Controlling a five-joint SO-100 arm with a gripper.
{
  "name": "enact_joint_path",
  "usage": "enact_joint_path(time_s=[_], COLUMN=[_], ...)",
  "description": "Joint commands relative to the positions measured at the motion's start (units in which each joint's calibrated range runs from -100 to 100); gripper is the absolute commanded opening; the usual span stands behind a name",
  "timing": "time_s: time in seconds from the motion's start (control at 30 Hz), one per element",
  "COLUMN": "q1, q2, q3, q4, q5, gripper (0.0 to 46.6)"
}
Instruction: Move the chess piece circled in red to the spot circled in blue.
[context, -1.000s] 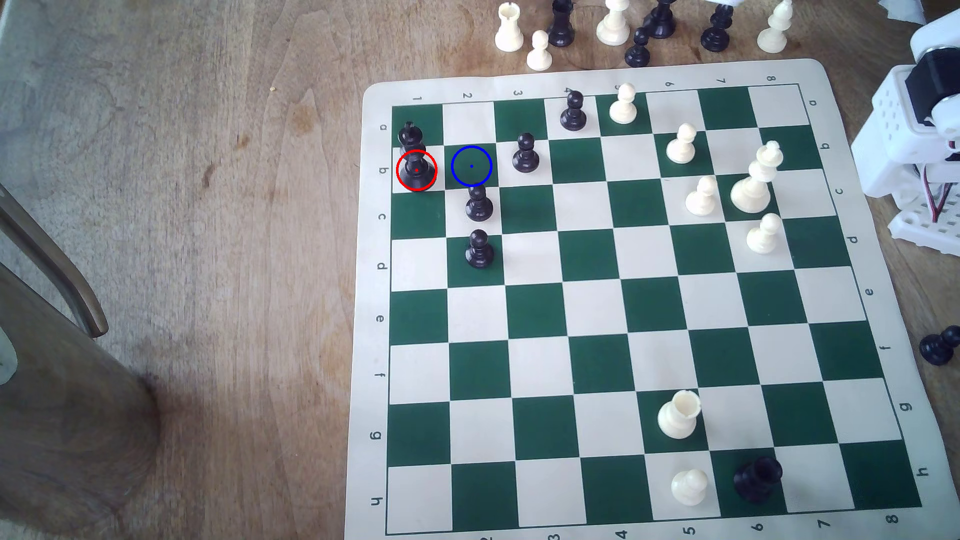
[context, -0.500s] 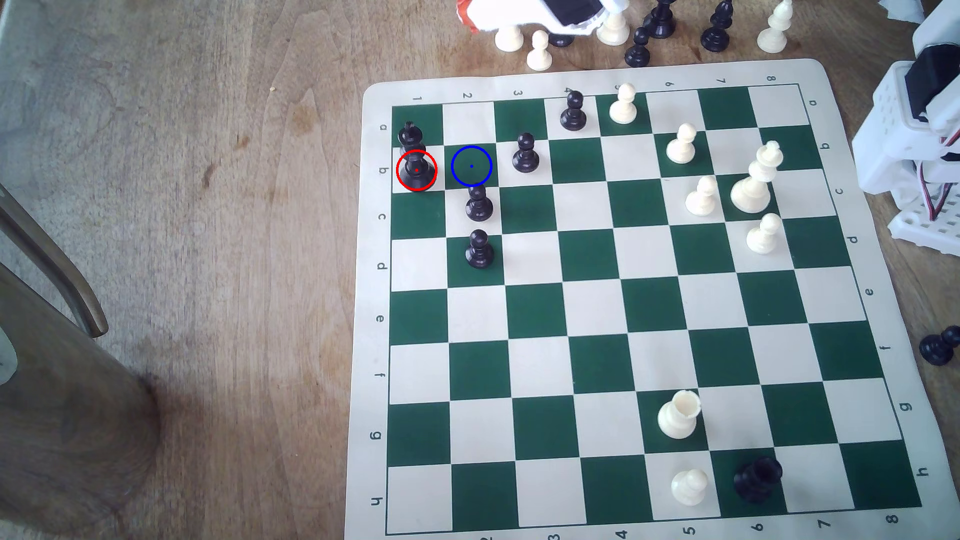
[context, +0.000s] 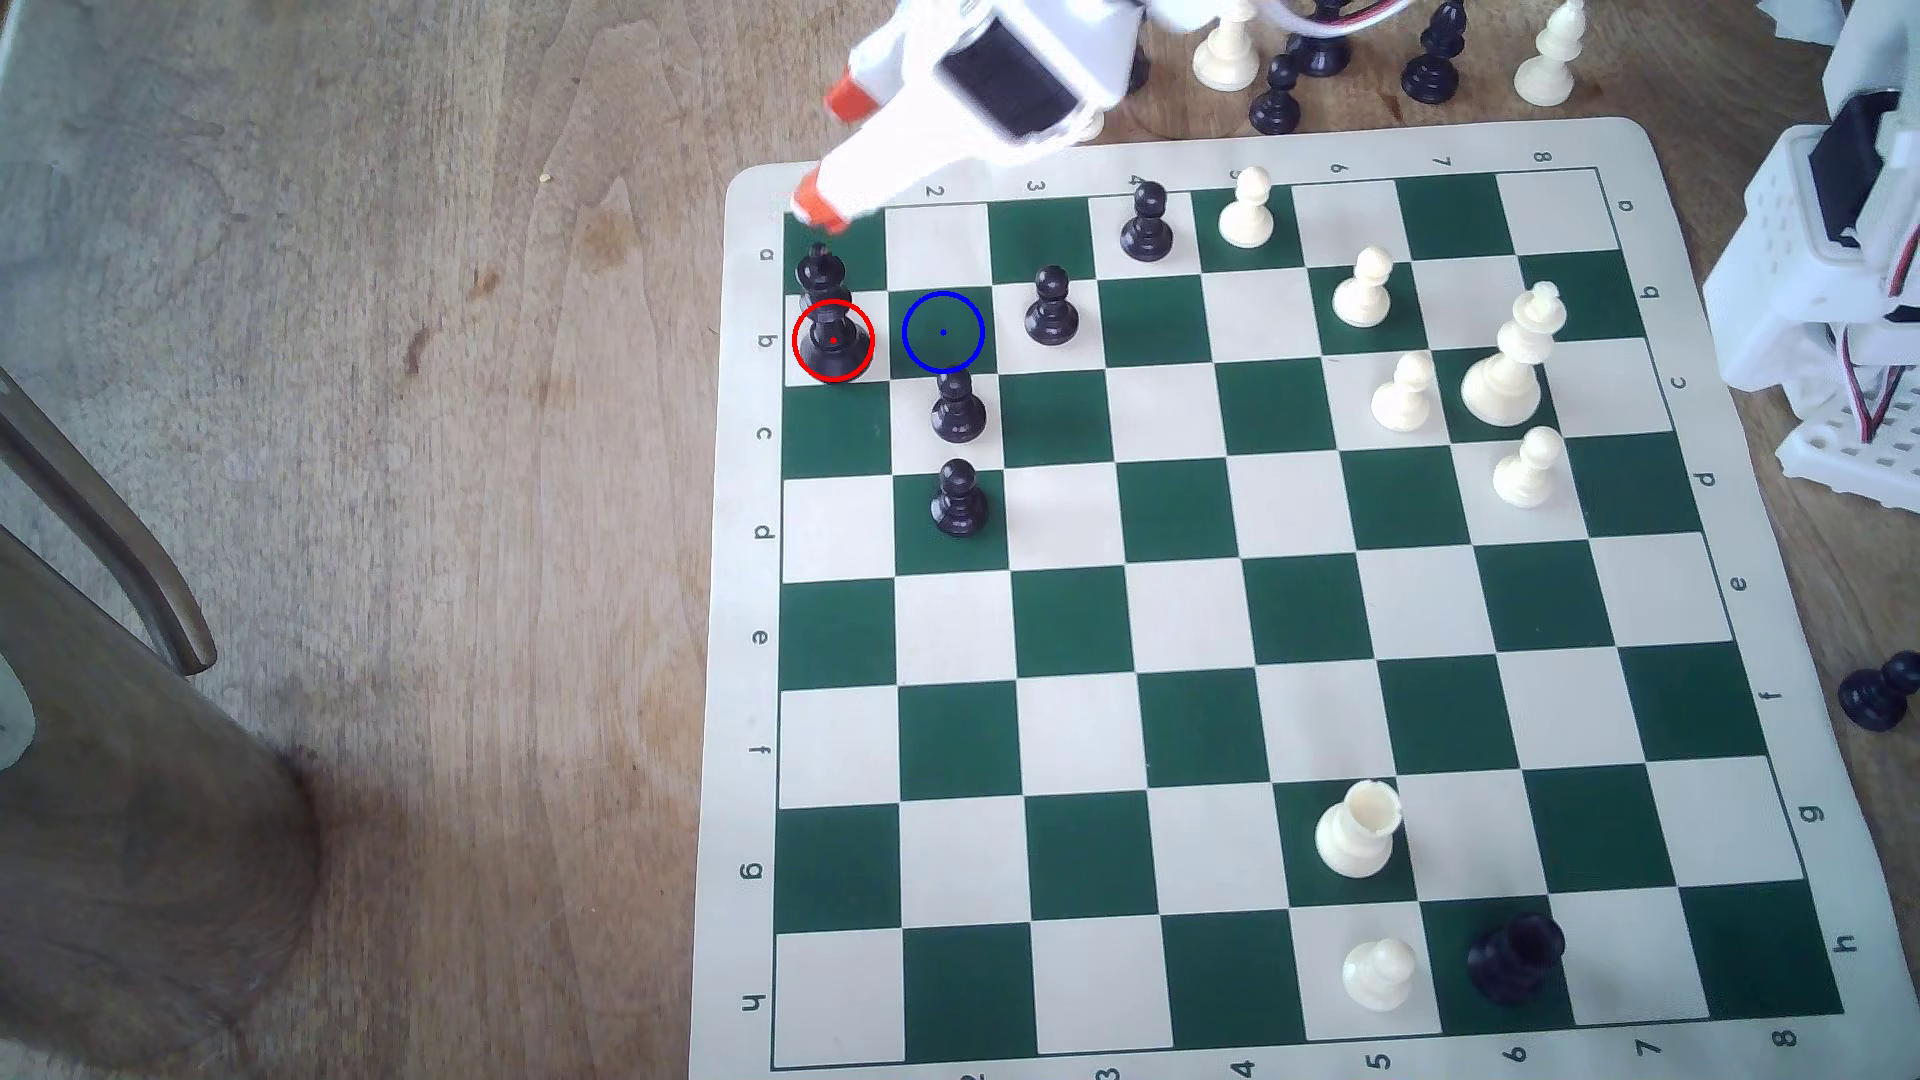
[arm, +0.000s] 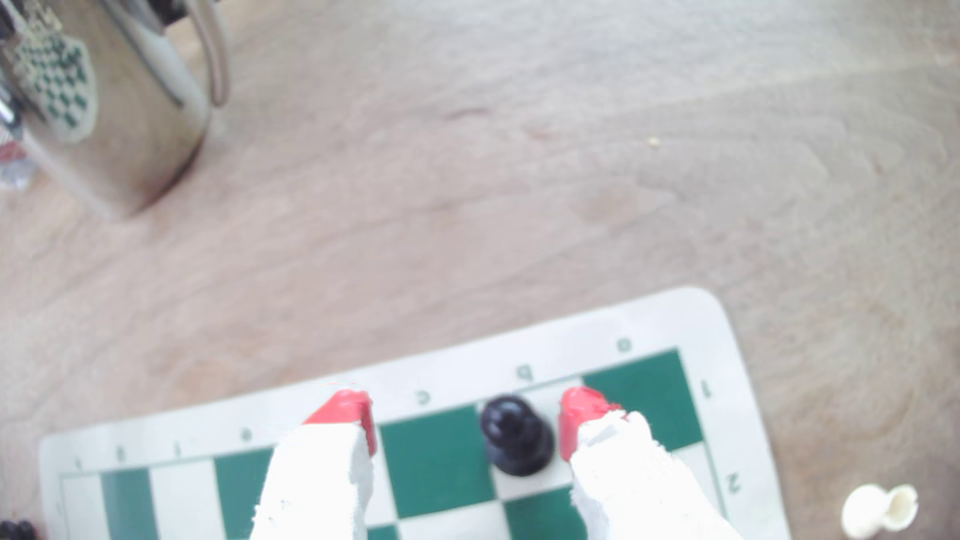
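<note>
The chess piece circled in red (context: 829, 312) is a tall black king standing on a white square in the board's outermost column, at the exterior view's left. One square toward the exterior view's right is the spot circled in blue (context: 942, 332), a bare dark green square. My white gripper (context: 829, 154) with orange-red tips hovers over the board's far left corner, just beyond the king. It is open and holds nothing. In the wrist view the king (arm: 514, 436) sits between the gripper's (arm: 465, 415) spread fingertips, close to one red tip (arm: 579, 415).
Black pawns stand near the blue spot (context: 1049, 306) (context: 956, 405) (context: 956, 498). White pieces crowd the board's far right. Spare pieces (context: 1278, 93) line the table beyond the board. A metal cup (context: 114, 727) stands at the exterior view's left and the arm's base (context: 1829, 312) at its right.
The gripper came in from the top edge of the exterior view and swept down and left to the board's far left corner. No chess piece has moved.
</note>
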Motion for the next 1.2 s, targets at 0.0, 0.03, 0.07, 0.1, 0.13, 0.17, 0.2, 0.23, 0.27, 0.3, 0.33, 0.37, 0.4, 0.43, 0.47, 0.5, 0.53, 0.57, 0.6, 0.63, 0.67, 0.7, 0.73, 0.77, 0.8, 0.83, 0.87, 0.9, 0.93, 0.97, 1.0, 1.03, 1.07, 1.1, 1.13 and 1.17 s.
enact_joint_path(time_s=[0.0, 0.03, 0.07, 0.1, 0.13, 0.17, 0.2, 0.23, 0.27, 0.3, 0.33, 0.37, 0.4, 0.43, 0.47, 0.5, 0.53, 0.57, 0.6, 0.63, 0.67, 0.7, 0.73, 0.77, 0.8, 0.83, 0.87, 0.9, 0.93, 0.97, 1.0, 1.03, 1.07, 1.1, 1.13, 1.17], q1=[0.89, 1.05, 1.13, 1.28, 1.28, 1.13, 1.05, 0.97, 0.97, 0.97, 0.97, 0.97, 0.97, 1.05, 1.05, 1.05, 1.13, 1.13, 1.13, 1.05, 0.97, 0.74, 0.58, 0.5, 0.35, 0.19, 0.11, 0.03, 0.03, 0.03, -0.05, -0.05, -0.12, -0.2, -0.28, -0.28], q2=[2.0, 3.02, 3.96, 5.65, 6.16, 6.59, 7.01, 7.52, 8.8, 9.39, 9.9, 10.41, 11.26, 11.51, 11.85, 12.11, 12.45, 12.53, 12.62, 12.7, 12.79, 13.12, 13.21, 13.38, 13.55, 13.8, 13.97, 14.14, 14.31, 14.48, 14.74, 14.74, 14.74, 14.74, 14.82, 14.91], q3=[-7.94, -9.03, -9.84, -11.84, -12.56, -13.11, -13.56, -13.92, -14.47, -14.47, -14.47, -14.47, -14.47, -14.47, -14.47, -14.47, -14.28, -14.28, -14.28, -14.28, -14.28, -14.28, -14.28, -14.19, -14.1, -14.01, -14.01, -14.01, -13.92, -13.92, -13.83, -13.56, -13.38, -13.29, -13.29, -13.29], q4=[0.13, 0.13, 0.13, 0.3, 0.54, 0.62, 0.79, 0.87, 0.87, 0.87, 0.87, 0.87, 0.79, 0.79, 0.79, 0.79, 0.54, 0.3, 0.05, -0.03, -0.03, -0.03, -0.03, -0.03, -0.03, -0.11, -0.11, -0.19, -0.19, -0.19, -0.19, -0.36, -0.44, -0.52, -0.77, -0.85], q5=[0.39, 0.24, 0.2, 0.0, 0.0, -0.05, -0.05, -0.15, -0.29, -0.34, -0.44, -0.49, -0.54, -0.54, -0.54, -0.54, -0.68, -0.83, -1.03, -1.12, -1.22, -1.42, -1.47, -1.56, -1.61, -1.86, -1.95, -2.0, -2.05, -2.1, -2.2, -2.2, -2.2, -2.25, -2.34, -2.34], gripper=[18.3, 18.3, 18.3, 18.3, 18.3, 18.2, 18.2, 18.2, 18.3, 18.4, 18.4, 18.4, 18.1, 17.9, 17.9, 17.9, 17.9, 17.9, 17.9, 17.9, 18.0, 17.9, 17.9, 18.0, 18.0, 17.9, 17.9, 17.9, 17.9, 17.8, 17.7, 17.7, 17.7, 17.7, 17.7, 17.7])
